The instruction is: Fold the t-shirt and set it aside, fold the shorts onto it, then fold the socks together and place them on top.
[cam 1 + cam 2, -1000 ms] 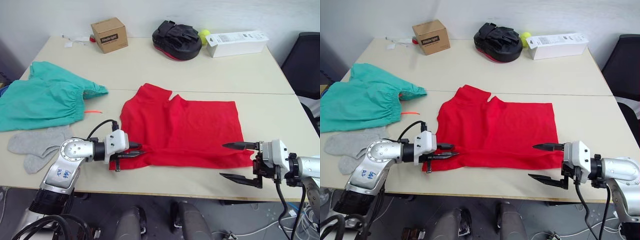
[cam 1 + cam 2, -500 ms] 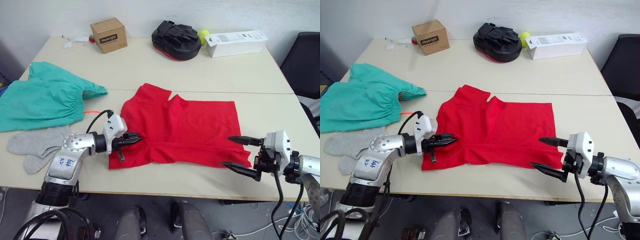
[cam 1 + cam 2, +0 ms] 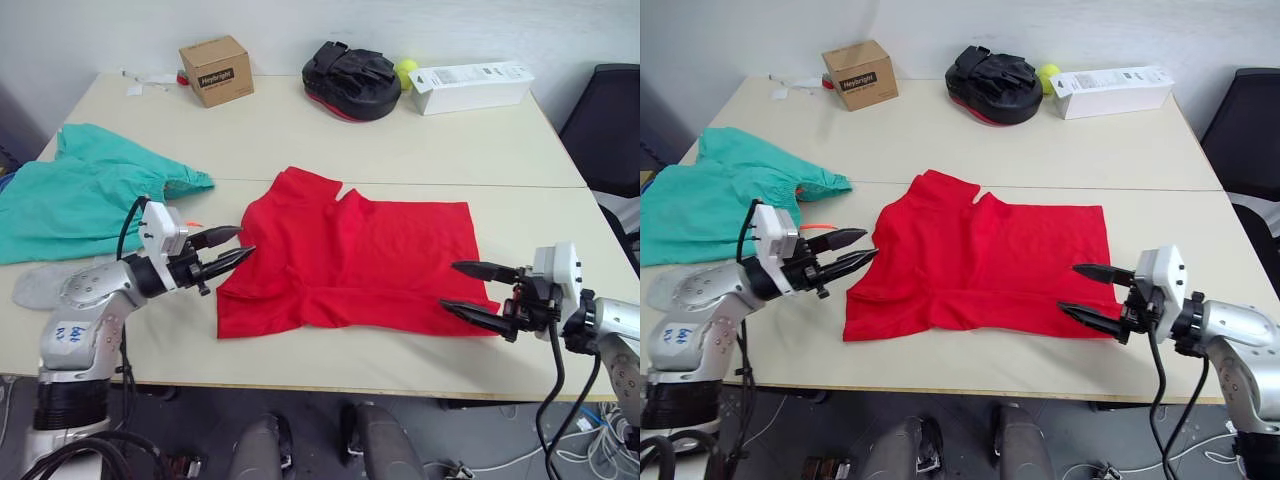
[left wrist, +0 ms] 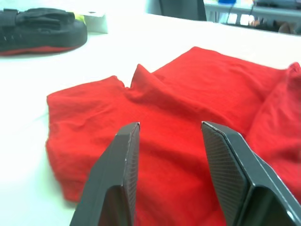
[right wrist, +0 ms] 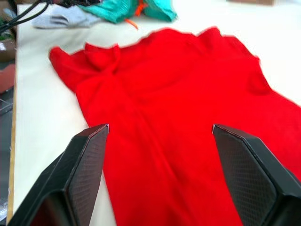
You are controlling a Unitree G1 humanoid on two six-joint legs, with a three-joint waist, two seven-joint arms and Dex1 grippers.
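The red t-shirt lies spread on the table, with a creased fold along its near edge. My left gripper hovers open just off the shirt's left side, holding nothing; in the left wrist view its fingers frame the red cloth. My right gripper is open at the shirt's near right corner, its fingertips over the hem, as the right wrist view also shows. The teal-green shorts lie at the far left. The grey socks rest near them, partly behind my left arm.
Along the table's back edge stand a cardboard box, a black padded bag, a yellow-green ball and a long white box. A black chair stands to the right of the table.
My left gripper has drawn back to the left off the shirt's near left edge and opened. My right gripper has moved in onto the shirt's right corner, still open.
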